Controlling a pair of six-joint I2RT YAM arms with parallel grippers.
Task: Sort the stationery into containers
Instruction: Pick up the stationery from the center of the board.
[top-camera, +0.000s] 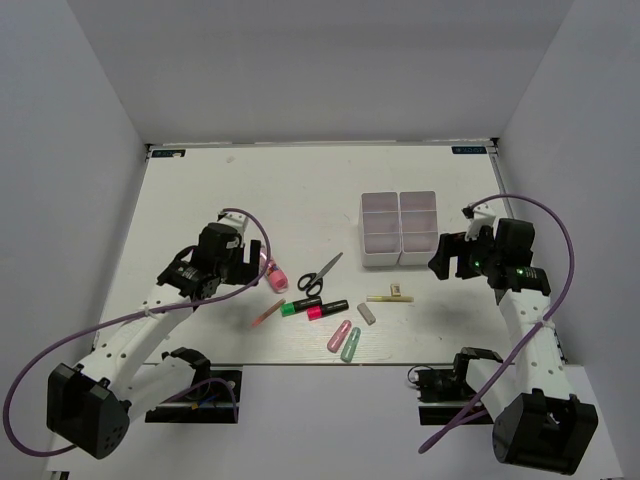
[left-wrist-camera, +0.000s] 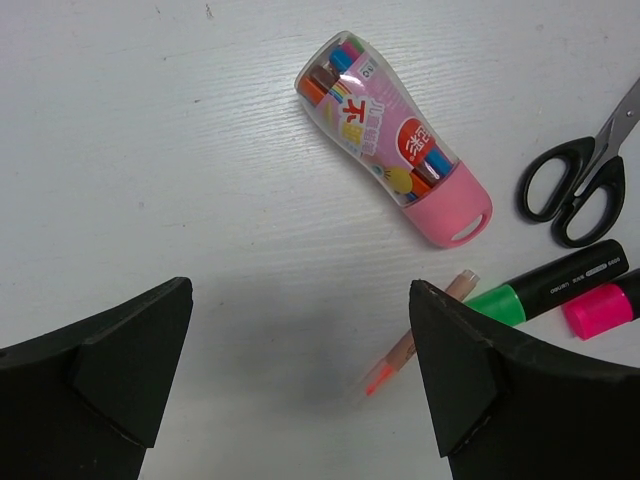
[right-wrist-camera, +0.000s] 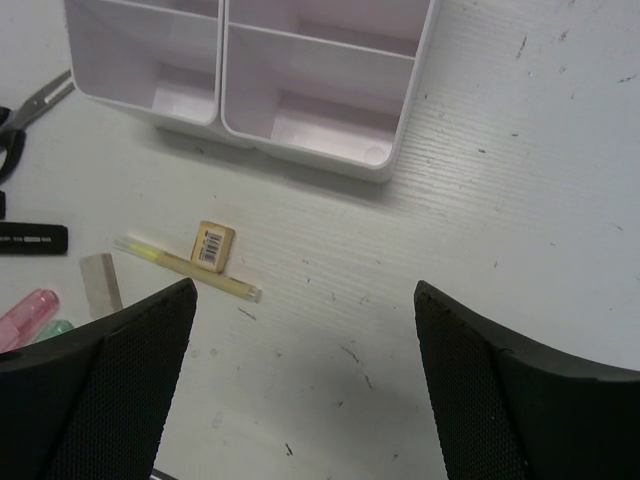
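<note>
Your left pincer (left-wrist-camera: 300, 350) hangs released over the bench (left-wrist-camera: 150, 150), one finger hiding part of the thin pen (left-wrist-camera: 398, 352). The scissors (left-wrist-camera: 580, 185) run off the frame. Your right pincer (right-wrist-camera: 305, 370) gapes too, grasping nothing, near the containers (right-wrist-camera: 310, 150), whose far compartments are cut off. From above, your left arm (top-camera: 150, 325) covers part of the pink pen case (top-camera: 277, 277).

Two trays (top-camera: 380, 259), two highlighters (top-camera: 300, 305), two erasers (top-camera: 339, 336), two pens, two clips, and one each of scissors (top-camera: 320, 275), case (left-wrist-camera: 395, 135).
</note>
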